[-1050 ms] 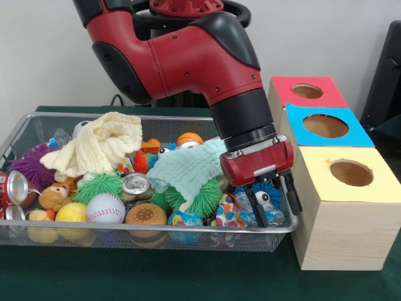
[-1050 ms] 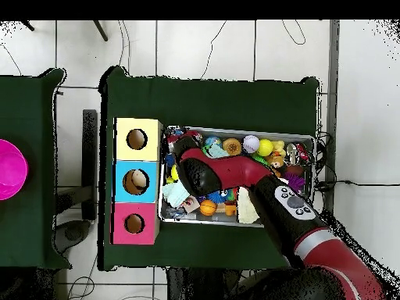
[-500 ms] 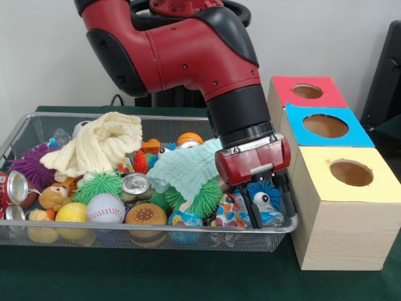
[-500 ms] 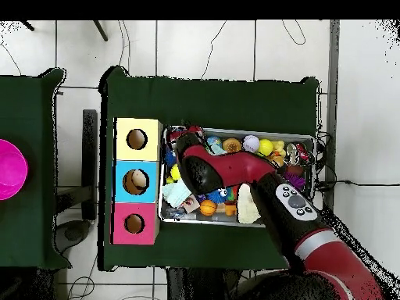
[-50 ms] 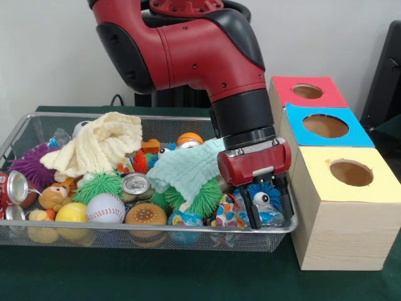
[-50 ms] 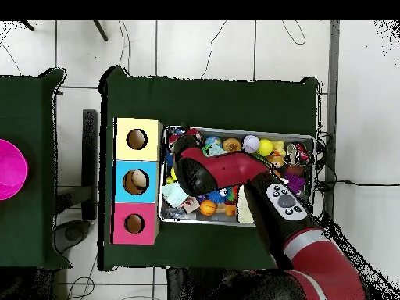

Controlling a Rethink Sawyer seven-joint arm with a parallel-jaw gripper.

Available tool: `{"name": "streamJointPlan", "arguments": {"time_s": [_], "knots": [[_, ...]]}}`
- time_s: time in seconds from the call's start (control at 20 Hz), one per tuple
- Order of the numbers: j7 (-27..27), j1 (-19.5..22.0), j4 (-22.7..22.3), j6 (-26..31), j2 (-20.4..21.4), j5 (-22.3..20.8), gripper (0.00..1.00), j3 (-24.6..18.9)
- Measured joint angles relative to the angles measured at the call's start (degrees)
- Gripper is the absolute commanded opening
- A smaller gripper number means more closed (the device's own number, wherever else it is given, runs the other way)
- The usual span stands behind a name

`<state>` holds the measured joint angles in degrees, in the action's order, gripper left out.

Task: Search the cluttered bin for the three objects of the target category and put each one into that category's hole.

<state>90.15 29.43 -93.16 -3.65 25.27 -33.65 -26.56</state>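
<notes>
Pick in progress: the gripper (image 5: 270,202) stands open, fingers astride the blue spiky toy (image 5: 264,194) (one eye showing) in the wire bin's (image 5: 156,235) corner beside the yellow-topped box (image 5: 351,188). Next, likely: close and lift clear.

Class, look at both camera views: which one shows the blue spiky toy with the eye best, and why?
The front view. There the blue spiky toy sits in plain sight at the wire bin's right end, between the open fingers of the hand. In the overhead view the red arm covers that corner, so the toy cannot be picked out.
</notes>
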Motion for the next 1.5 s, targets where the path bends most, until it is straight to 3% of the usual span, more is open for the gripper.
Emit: {"name": "streamJointPlan", "arguments": {"time_s": [0.9, 1.5], "knots": [[0.0, -6.1, 1.9, 0.0, 0.5, 0.0, 1.00, 6.6], [0.0, -6.0, 3.2, 1.0, 1.9, 0.0, 1.00, 8.9]]}}
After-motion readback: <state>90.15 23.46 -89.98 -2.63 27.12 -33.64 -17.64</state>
